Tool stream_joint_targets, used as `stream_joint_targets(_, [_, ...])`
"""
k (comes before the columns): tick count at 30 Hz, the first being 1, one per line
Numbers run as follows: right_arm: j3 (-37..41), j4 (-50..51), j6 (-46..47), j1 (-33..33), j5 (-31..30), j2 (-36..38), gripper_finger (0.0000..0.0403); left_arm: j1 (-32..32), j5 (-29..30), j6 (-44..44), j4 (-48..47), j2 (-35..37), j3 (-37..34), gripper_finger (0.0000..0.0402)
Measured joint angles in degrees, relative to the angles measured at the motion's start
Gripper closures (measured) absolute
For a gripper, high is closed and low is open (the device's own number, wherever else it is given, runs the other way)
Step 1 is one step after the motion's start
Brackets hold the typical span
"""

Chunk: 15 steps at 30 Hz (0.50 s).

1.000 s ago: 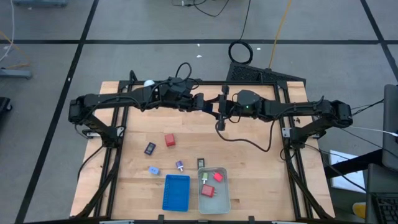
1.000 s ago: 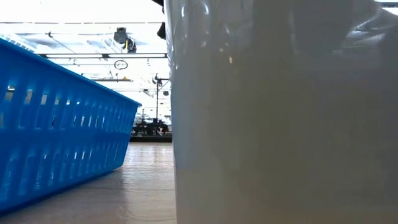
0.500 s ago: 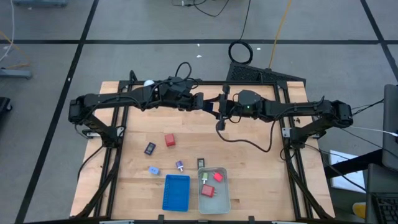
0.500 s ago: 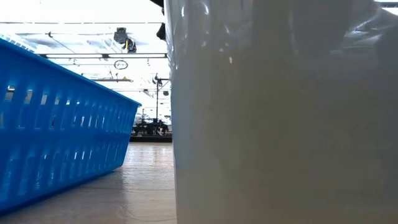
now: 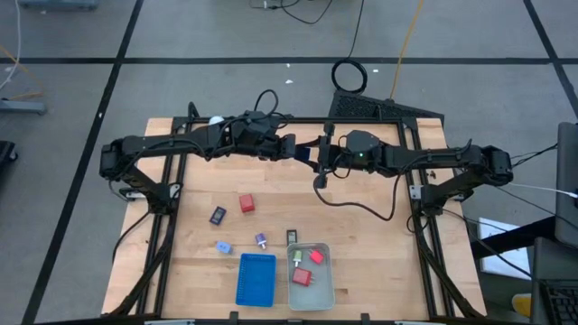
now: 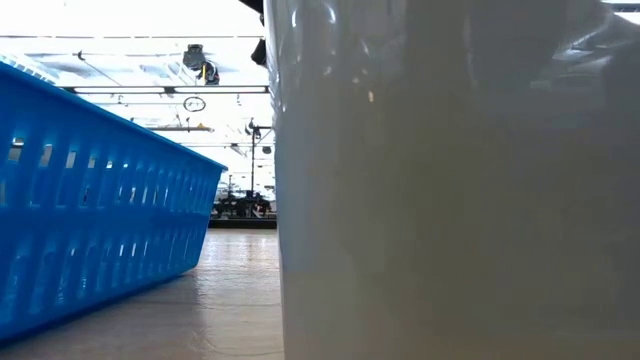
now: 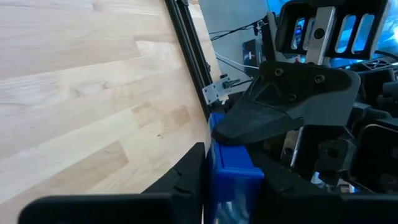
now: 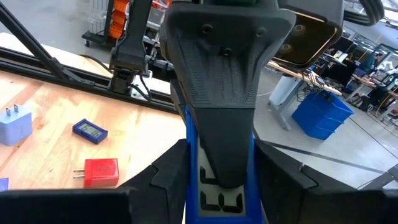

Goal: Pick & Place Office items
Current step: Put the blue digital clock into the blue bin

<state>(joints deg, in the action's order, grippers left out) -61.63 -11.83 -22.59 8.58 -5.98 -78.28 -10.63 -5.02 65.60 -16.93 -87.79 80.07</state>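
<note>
The table is pale striped wood. One tray is blue, the other tray pale grey with red blocks.

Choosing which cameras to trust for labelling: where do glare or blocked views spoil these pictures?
Low view: the pale grey tray wall fills most of the frame, the blue tray the left; ceiling lights wash out the top. Right wrist view: the left end effector hides the centre.

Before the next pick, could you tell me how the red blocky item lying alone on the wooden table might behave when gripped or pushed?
The red blocky item looks rigid and squarish, so it probably won't roll. It lies flat on the wooden table, so a push would likely slide it rather than tip it. Being small, it is probably light.
</note>
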Motion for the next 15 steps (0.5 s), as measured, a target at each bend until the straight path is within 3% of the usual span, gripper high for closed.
stream_joint_targets(12, [0.0,0.0,0.0,0.0,0.1,-0.1,0.0259,0.0,-0.4,-0.1,-0.8,0.0,0.0,0.0327])
stream_joint_targets(15, [0.0,-0.4,0.3,0.0,0.2,-0.1,0.0233,0.0,-0.7,0.0,-0.6,0.0,0.0,0.0327])
